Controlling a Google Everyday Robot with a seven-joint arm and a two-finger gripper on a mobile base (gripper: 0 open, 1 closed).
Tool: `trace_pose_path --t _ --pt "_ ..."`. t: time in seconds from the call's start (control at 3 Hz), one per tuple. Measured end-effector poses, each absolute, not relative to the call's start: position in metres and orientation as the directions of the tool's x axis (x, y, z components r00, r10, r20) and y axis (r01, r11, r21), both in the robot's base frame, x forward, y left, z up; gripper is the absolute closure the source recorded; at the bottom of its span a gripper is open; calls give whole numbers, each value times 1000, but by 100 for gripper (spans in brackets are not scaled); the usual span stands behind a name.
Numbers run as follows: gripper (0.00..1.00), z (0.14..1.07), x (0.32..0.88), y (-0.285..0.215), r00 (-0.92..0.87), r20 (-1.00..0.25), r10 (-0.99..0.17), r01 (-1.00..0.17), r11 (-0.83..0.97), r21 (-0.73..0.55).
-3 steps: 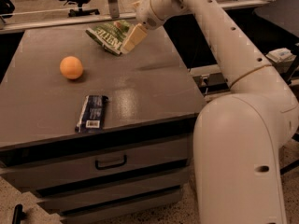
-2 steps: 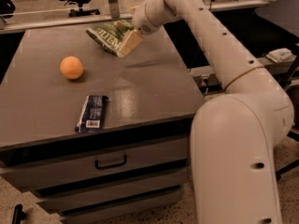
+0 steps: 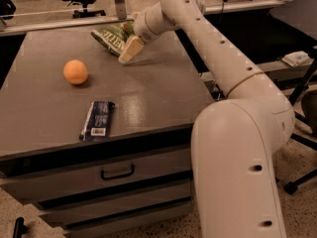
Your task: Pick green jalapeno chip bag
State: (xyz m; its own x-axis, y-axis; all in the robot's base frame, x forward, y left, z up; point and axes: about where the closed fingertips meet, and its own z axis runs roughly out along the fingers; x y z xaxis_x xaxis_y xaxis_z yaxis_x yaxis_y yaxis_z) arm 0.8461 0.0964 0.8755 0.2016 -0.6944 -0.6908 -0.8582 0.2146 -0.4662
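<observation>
So the arm has swung a bit further left and dipped over the last second. The claw was sitting just off the right end of the green chip bag; now it's right on that end, low over the counter. The bag itself hasn't budged. It's at the far edge of the counter, crumpled, lying where it was. From where I'm standing the claw is spread open at the bag, not pinching it yet.

My read: it's still reaching and is about at the grab. No lift yet, since the bag looks to be resting on the counter. The orange ball and the blue wrapper sit well clear, untouched.
</observation>
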Motion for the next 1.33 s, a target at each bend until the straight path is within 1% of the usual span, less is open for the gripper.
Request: trace_pose_path --t 0.33,0.67,1.33 --pt "0 874 855 108 213 -685 -696 -844 222 -488" --pt "17 867 859 119 245 -680 -691 -838 202 -506" --pt "64 870 859 119 248 -679 -691 -838 199 -509"
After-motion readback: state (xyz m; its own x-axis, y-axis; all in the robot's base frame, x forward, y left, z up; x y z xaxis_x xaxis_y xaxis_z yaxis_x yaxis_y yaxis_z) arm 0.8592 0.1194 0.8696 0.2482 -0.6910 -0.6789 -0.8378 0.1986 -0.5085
